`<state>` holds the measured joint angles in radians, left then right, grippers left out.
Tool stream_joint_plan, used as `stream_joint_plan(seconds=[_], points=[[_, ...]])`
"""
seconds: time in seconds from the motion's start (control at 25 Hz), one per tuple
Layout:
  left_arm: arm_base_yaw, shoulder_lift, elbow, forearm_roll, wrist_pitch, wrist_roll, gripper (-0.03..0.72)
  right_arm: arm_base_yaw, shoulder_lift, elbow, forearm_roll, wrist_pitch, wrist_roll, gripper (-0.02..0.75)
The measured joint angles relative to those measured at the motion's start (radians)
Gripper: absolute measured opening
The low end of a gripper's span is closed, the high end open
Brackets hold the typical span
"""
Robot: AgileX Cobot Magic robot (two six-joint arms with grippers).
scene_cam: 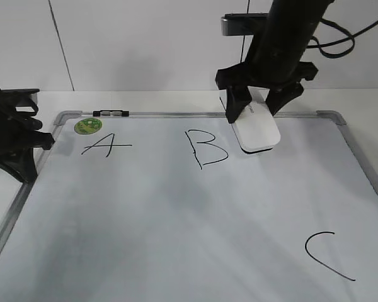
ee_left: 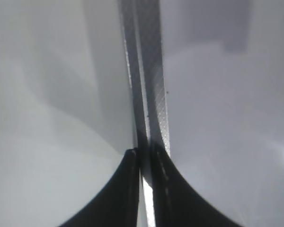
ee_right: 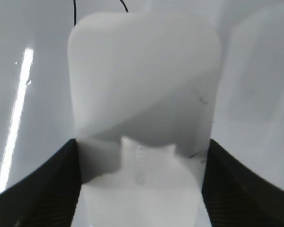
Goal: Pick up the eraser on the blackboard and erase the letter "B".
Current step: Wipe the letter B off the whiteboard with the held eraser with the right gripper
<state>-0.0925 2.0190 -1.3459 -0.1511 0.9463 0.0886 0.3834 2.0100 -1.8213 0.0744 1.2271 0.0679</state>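
The right pincer [scene_cam: 257, 108] grips the eraser [scene_cam: 257, 129], fingers pinching it; the letter "B" [scene_cam: 206, 148], at nine o'clock, remains whole.

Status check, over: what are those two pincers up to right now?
Right pincer closed, gripping white rounded plastic eraser above the whiteboard. Left pincer shut, parked at board's left edge. Hand-drawn black "B" intact; nothing between.

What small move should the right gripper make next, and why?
Probably carry the eraser to the "B" and lower it. The right gripper is closed, its fingers gripping the eraser, which is above the blackboard just right of the unerased "B".
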Motion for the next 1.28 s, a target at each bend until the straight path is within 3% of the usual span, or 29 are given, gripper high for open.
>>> stream_joint_plan(seconds=[0.52, 1.28], points=[[0.000, 0.002, -0.001, 0.000, 0.014, 0.000, 0.028, 0.025, 0.185, -0.213, -0.004, 0.010, 0.002, 0.555], [0.000, 0.002, -0.001, -0.006, 0.033, 0.000, 0.027, 0.025, 0.343, -0.268, -0.035, 0.008, 0.004, 0.555]])
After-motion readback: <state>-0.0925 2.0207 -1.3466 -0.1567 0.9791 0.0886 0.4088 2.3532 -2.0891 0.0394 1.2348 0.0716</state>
